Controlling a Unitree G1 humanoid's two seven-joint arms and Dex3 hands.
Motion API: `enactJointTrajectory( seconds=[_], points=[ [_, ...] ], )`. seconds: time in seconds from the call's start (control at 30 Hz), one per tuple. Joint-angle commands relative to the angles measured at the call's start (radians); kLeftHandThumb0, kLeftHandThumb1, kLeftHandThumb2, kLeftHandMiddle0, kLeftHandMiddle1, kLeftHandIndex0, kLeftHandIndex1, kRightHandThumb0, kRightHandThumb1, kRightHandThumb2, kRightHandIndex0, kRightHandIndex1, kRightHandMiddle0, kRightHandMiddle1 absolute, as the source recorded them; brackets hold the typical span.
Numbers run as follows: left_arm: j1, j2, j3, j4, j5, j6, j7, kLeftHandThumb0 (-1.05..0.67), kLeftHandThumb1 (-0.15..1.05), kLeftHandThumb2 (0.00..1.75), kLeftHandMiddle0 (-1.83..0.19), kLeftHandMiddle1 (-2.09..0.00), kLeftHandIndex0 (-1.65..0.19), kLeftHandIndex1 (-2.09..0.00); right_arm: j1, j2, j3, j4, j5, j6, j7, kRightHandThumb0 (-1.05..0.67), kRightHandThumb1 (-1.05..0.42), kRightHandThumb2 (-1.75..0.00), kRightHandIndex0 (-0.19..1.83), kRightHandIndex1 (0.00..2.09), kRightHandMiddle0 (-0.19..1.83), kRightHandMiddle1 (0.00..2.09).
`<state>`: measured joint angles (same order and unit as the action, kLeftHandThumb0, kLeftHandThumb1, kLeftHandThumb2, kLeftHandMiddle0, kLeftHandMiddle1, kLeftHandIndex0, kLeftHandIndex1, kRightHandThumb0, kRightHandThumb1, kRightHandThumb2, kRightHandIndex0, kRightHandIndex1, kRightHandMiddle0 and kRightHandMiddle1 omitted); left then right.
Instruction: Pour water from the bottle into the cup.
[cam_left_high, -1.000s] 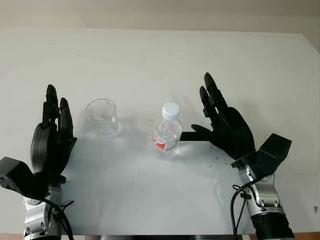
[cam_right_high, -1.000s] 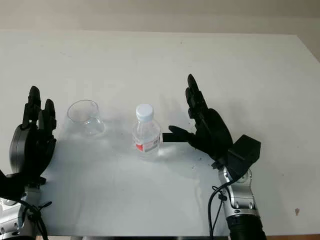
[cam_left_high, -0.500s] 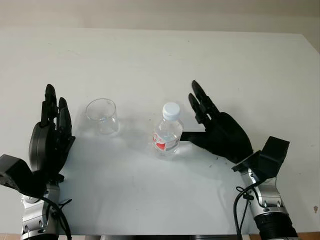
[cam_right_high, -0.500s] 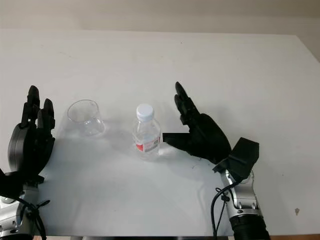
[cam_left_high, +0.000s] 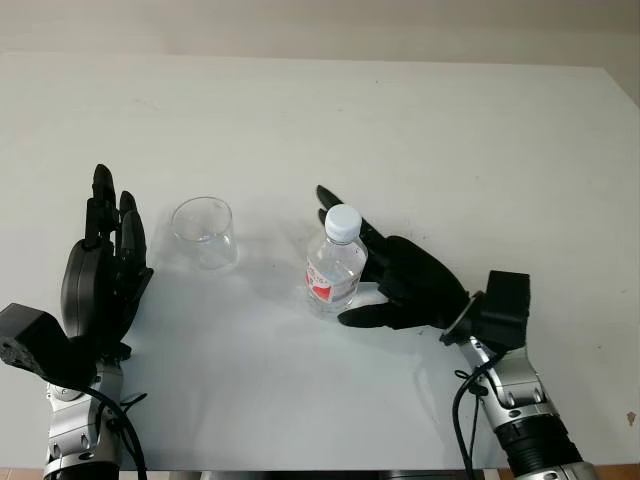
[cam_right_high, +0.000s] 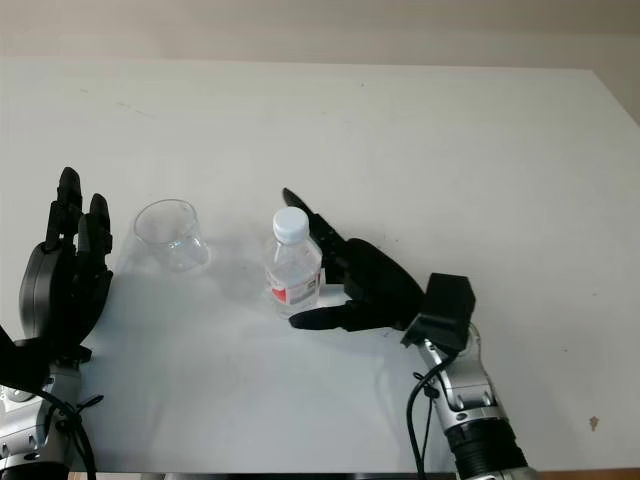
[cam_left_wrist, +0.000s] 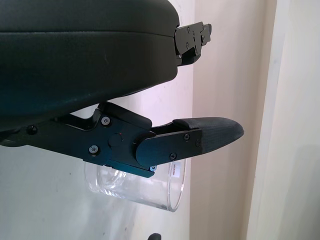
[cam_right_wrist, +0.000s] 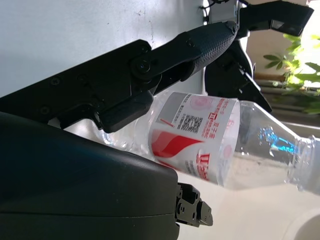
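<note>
I see the bottle (cam_left_high: 335, 270) standing upright near the middle of the white table (cam_left_high: 400, 130), white cap on. My right hand (cam_left_high: 405, 285) sits just right of it, fingers (cam_left_high: 340, 212) reaching past its far side and the thumb at its near side, cupped around it but not yet clamped. The clear cup (cam_left_high: 204, 232) stands left of the bottle, apart from it. My left hand (cam_left_high: 100, 280) is open, just left of the cup, holding nothing.
</note>
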<state>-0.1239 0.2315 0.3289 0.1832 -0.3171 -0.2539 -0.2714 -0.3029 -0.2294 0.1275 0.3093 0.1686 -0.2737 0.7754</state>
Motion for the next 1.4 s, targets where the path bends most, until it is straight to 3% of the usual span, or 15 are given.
enactJointTrajectory(
  seconds=[0.0, 0.47, 0.57, 0.6, 0.63, 0.67, 0.7, 0.73, 0.8, 0.83, 0.9, 0.93, 1.03, 1.2, 1.37],
  points=[
    [-0.001, -0.003, -0.005, -0.016, 0.006, -0.001, 0.006, -0.74, 1.05, 0.55, 0.19, -0.01, 0.19, -0.02, -0.013, 0.016, 0.011, 0.023, -0.002, -0.019, 0.004, -0.89, -0.89, -0.05, -0.19, 0.0, -0.19, 0.0],
    [0.003, -0.007, -0.005, -0.008, -0.001, -0.013, 0.005, -0.74, 1.05, 0.54, 0.19, 0.0, 0.19, 0.0, -0.006, 0.192, -0.003, 0.12, 0.015, 0.016, -0.151, -0.74, -0.87, -0.05, -0.19, 0.0, -0.19, 0.0],
    [0.005, -0.011, -0.004, -0.009, 0.0, -0.016, 0.009, -0.74, 1.05, 0.53, 0.19, 0.0, 0.19, -0.01, 0.009, 0.208, -0.001, 0.086, -0.005, 0.042, -0.214, -0.65, -0.86, -0.05, 0.05, 0.13, -0.07, 0.07],
    [0.006, -0.012, -0.004, -0.011, 0.0, -0.015, 0.01, -0.74, 1.05, 0.53, 0.19, 0.0, 0.19, -0.01, 0.012, 0.211, 0.001, 0.079, -0.01, 0.044, -0.228, -0.61, -0.86, -0.05, 0.12, 0.36, 0.03, 0.15],
    [0.007, -0.012, -0.005, -0.013, 0.002, -0.015, 0.011, -0.74, 1.05, 0.53, 0.19, 0.0, 0.19, -0.01, 0.013, 0.214, 0.002, 0.077, -0.017, 0.038, -0.239, -0.58, -0.86, -0.05, 0.0, 0.84, 0.03, 0.37],
    [0.007, -0.012, -0.005, -0.014, 0.001, -0.016, 0.011, -0.74, 1.05, 0.53, 0.19, 0.0, 0.19, -0.01, 0.013, 0.214, 0.003, 0.076, -0.021, 0.034, -0.245, -0.55, -0.87, -0.05, -0.08, 1.33, -0.07, 0.88],
    [0.007, -0.012, -0.005, -0.013, 0.0, -0.015, 0.01, -0.73, 1.05, 0.53, 0.19, 0.0, 0.19, 0.0, 0.007, 0.211, 0.004, 0.084, -0.019, 0.021, -0.237, -0.5, -0.88, -0.06, -0.01, 1.76, -0.08, 1.45],
    [0.007, -0.012, -0.004, -0.014, -0.001, -0.015, 0.009, -0.74, 1.05, 0.53, 0.19, 0.0, 0.19, 0.0, 0.002, 0.205, 0.006, 0.091, -0.023, 0.009, -0.229, -0.48, -0.91, -0.06, 0.22, 1.93, 0.03, 1.76],
    [0.007, -0.012, -0.003, -0.015, -0.003, -0.012, 0.01, -0.74, 1.05, 0.53, 0.19, 0.0, 0.19, 0.0, -0.006, 0.193, 0.014, 0.099, -0.042, -0.011, -0.223, -0.47, -0.93, -0.06, 0.55, 2.05, 0.24, 2.01],
    [0.006, -0.013, -0.002, -0.014, -0.005, -0.013, 0.009, -0.74, 1.05, 0.53, 0.19, 0.0, 0.19, 0.0, -0.009, 0.18, 0.024, 0.095, -0.065, -0.02, -0.223, -0.49, -0.96, -0.06, 0.8, 2.08, 0.4, 2.06],
    [0.004, -0.013, 0.0, -0.013, -0.008, -0.013, 0.008, -0.74, 1.05, 0.53, 0.19, 0.0, 0.19, -0.01, -0.013, 0.147, 0.045, 0.073, -0.114, -0.016, -0.22, -0.53, -1.0, -0.06, 1.09, 2.09, 0.65, 2.09],
    [0.003, -0.011, 0.0, -0.011, -0.008, -0.013, 0.007, -0.74, 1.05, 0.52, 0.19, 0.0, 0.19, 0.0, -0.016, 0.131, 0.056, 0.065, -0.135, -0.02, -0.214, -0.54, -1.03, -0.09, 1.24, 2.09, 0.89, 2.09],
    [0.002, -0.008, -0.001, -0.008, -0.003, -0.017, 0.006, -0.74, 1.05, 0.53, 0.19, -0.01, 0.19, -0.01, -0.019, 0.087, 0.081, 0.037, -0.163, -0.027, -0.167, -0.54, -1.05, -0.23, 1.43, 2.09, 1.25, 2.09],
    [0.0, -0.001, 0.0, 0.001, 0.0, -0.024, -0.004, -0.74, 1.05, 0.54, 0.19, 0.0, 0.19, 0.0, -0.014, 0.058, 0.097, 0.01, -0.17, -0.031, -0.135, -0.5, -1.05, -0.34, 1.55, 2.09, 1.16, 2.09],
    [-0.001, -0.004, 0.004, 0.009, 0.007, -0.035, 0.006, -0.74, 1.05, 0.53, 0.19, -0.01, 0.19, -0.01, -0.011, 0.067, 0.086, 0.002, -0.17, -0.043, -0.173, -0.43, -1.05, -0.43, 1.81, 2.09, 1.39, 2.09]
  ],
)
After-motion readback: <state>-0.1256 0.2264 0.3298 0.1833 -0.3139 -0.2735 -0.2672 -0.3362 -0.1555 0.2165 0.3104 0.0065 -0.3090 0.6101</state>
